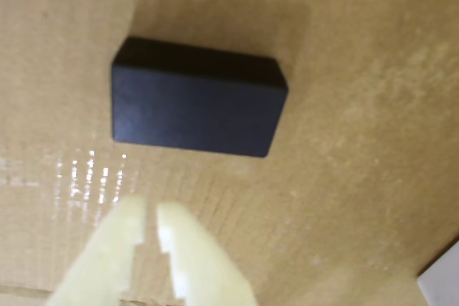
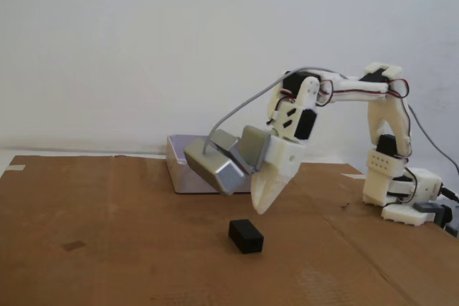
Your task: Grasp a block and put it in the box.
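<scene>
A: Wrist view first. What did it show of the end effector [image 1: 150, 223]?

B: Two pale yellowish fingers [image 1: 193, 263] came in from the bottom edge, their tips nearly together with only a thin slit between them. They were clenched and held nothing. Just beyond the tips lay the block [image 1: 195, 107], matte black, flat on brown cardboard and apart from the fingers.

A: Why was it held like that, do you think?

B: My guess is that it hung above the block as a lead-in to a grasp. The jaws would need to part before coming down, since the block looked wider than the slit.

A: And from the side?

B: In the fixed view the end effector [image 2: 263, 209] pointed down, clear of the worktop [image 2: 107, 249], with the block [image 2: 246, 235] just below and slightly left of the tip. A grey camera housing [image 2: 219, 165] rode on the wrist.

A: Where was the box?

B: The box [image 2: 176, 166] sat behind the wrist, toward the wall, partly hidden by the housing.

A: Any room to move?

B: Plenty. The cardboard around the block was bare, and its edges lay well away.
</scene>
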